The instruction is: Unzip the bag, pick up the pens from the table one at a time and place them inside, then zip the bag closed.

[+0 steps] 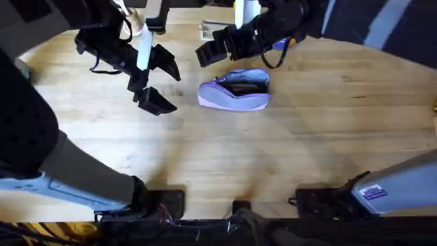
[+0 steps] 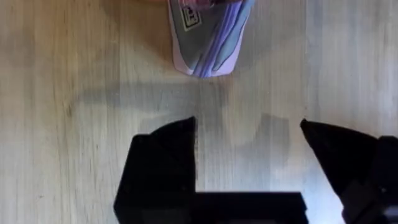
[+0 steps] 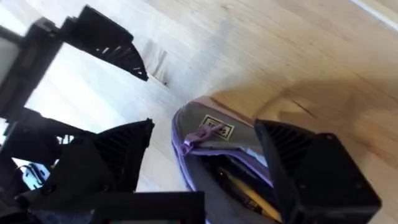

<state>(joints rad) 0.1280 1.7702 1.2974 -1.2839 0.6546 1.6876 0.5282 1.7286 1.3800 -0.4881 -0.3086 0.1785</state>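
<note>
On the tabletop (image 1: 287,150) the bag (image 1: 235,90) lies upper centre, unzipped, with dark pens inside. My left fingers (image 1: 157,85), spread apart, hang left of it; my right fingers (image 1: 218,48), also apart, hover above it. I judge zipping is next: I'd pinch the pull (image 3: 200,135).

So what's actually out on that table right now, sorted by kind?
Pouches: 1, the lavender bag, unzipped, with pens inside it (number unclear)
Grippers: 2, the left gripper and the right gripper, both open
Total: 3
</note>
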